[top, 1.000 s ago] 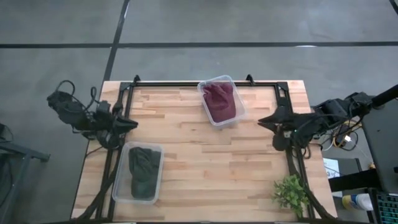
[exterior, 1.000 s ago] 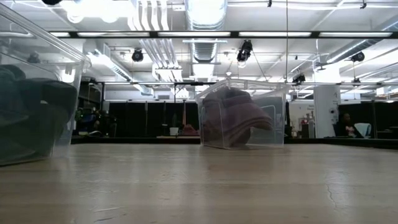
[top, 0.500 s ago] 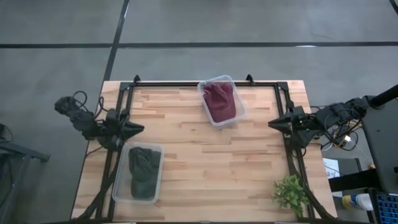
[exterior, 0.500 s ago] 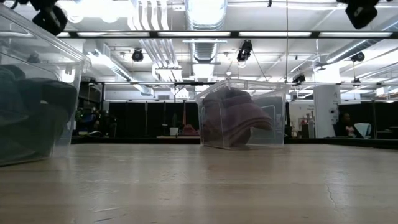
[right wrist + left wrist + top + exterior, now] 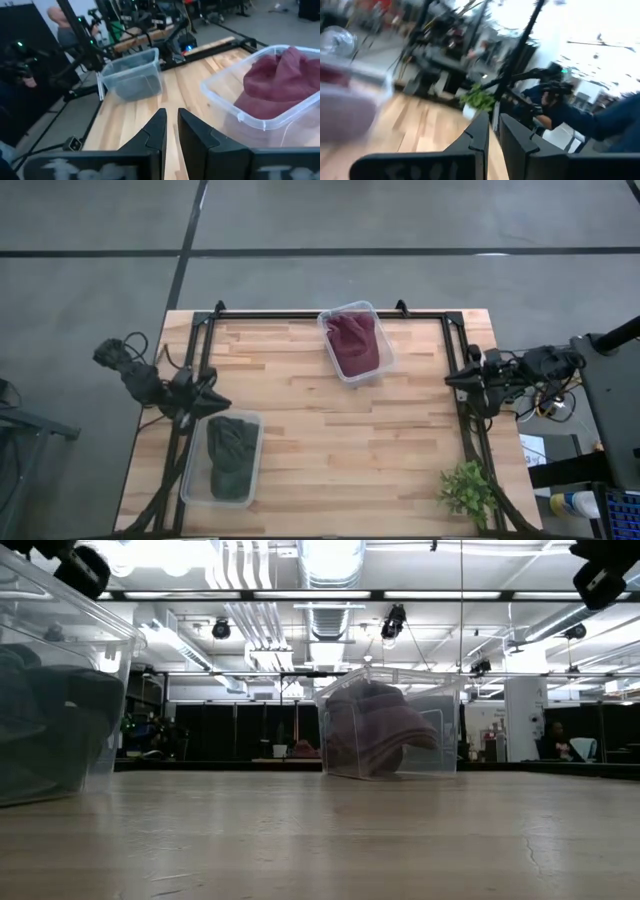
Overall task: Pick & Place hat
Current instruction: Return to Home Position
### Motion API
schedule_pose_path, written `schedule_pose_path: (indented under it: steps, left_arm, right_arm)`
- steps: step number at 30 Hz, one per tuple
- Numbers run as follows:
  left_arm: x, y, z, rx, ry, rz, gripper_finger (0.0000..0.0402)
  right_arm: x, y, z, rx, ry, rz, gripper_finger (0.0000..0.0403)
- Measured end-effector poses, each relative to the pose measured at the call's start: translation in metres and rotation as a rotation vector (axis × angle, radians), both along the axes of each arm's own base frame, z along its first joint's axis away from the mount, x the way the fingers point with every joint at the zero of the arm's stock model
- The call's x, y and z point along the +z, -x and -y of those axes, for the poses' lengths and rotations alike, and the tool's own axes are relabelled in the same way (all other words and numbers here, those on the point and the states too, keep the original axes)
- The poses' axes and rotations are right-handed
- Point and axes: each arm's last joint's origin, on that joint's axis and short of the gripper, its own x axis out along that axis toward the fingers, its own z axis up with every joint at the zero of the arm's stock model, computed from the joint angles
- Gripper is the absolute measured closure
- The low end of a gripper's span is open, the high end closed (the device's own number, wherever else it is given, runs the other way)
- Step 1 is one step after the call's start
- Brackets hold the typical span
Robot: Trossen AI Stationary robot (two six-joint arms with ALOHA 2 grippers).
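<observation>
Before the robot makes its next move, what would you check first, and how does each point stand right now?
1. Green cap lies inside the near bin: ok.
2. Maroon hat lies inside the far bin: ok.
3. Left gripper holds nothing, with its fingers close together, at the table's left edge beside the near bin's corner: ok.
4. Right gripper holds nothing, with its fingers close together, at the table's right edge: ok.
5. Both bins sit flat on the table: ok.
6. Potted plant stands apart from the right arm: ok.
</observation>
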Motion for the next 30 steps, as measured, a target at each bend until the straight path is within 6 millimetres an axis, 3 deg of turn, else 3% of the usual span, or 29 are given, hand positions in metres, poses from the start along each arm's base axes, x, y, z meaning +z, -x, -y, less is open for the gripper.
schedule_pose_path:
  steps: [4,13,23,30]
  left_arm:
    - [-0.013,-0.001,0.002,-0.029,-0.070,0.043,0.0362]
    - [-0.036,-0.001,0.000,-0.005,-0.101,0.203,0.0362]
    - [-0.056,0.000,-0.002,-0.022,-0.148,0.121,0.0362]
    - [-0.052,0.002,-0.004,-0.022,-0.171,0.084,0.0362]
  right_arm:
    - [-0.007,0.006,0.002,0.017,0.006,0.061,0.0360]
    - [-0.001,0.005,-0.002,0.153,0.082,0.135,0.0360]
    - [-0.017,-0.009,-0.009,0.171,0.091,0.135,0.0360]
    - [-0.038,-0.027,-0.018,0.176,0.108,0.163,0.0360]
